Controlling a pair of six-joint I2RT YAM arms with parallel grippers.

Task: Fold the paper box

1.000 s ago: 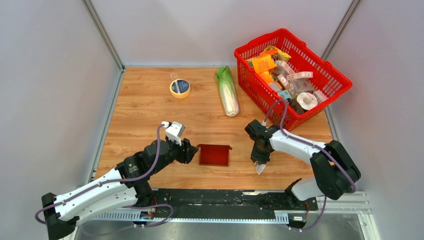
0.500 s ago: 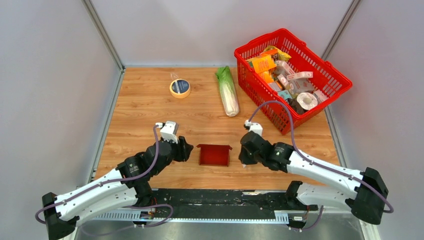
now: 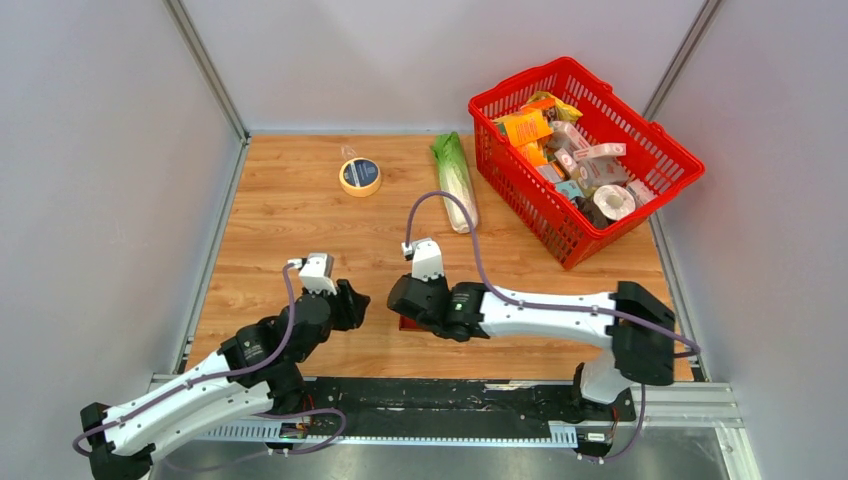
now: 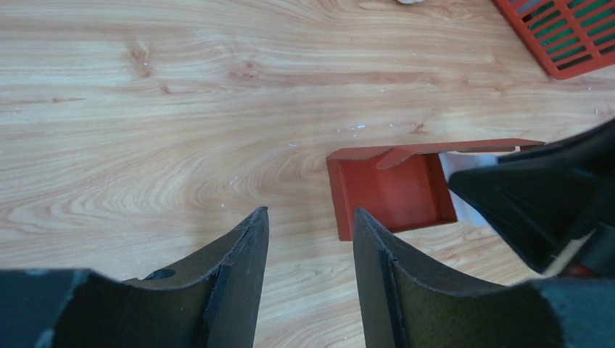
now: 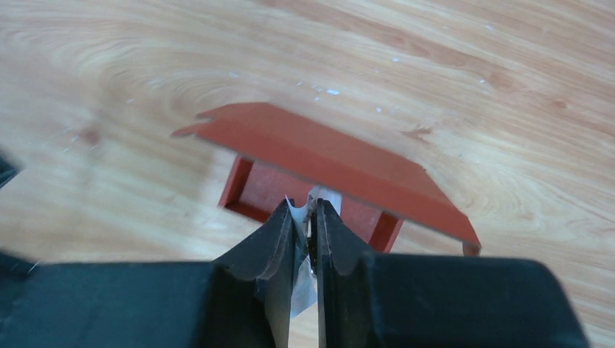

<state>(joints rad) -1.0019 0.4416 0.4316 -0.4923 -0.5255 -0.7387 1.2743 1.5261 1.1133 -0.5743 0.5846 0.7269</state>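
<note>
The right gripper (image 3: 405, 298) has swung in from the right. 1 second ago it hung well to the right of the paper box (image 4: 388, 196). Half a second ago it stood just beside the box's right edge. It now sits over the box and hides nearly all of it in the top view, with the right forearm stretched low along the near part of the table (image 3: 290, 230). The left gripper (image 3: 349, 303) has drawn back to the left. 1 second ago it was against the box's left side; now it is near the box but apart from it, with bare wood between them. The box itself has not shifted: it lies near the middle of the table's near edge.

The left wrist view shows the box as a shallow dark-red tray with its walls up and 1 long flap reaching along its far side. The left gripper's 2 fingers (image 4: 246, 268) stand apart with nothing between them. The right gripper's black body fills the space at the tray's right end. In the right wrist view the flap stands tilted above the tray, right in front of the fingertips. There the right gripper is closed to a narrow slit on a thin white scrap (image 5: 301, 286).

Farther back on the table are a roll of tape (image 3: 360, 177) and a wrapped cabbage (image 3: 455, 185). A red mesh basket (image 3: 640, 115) full of packets sits at the far right corner. All 3 are well apart from the box.
</note>
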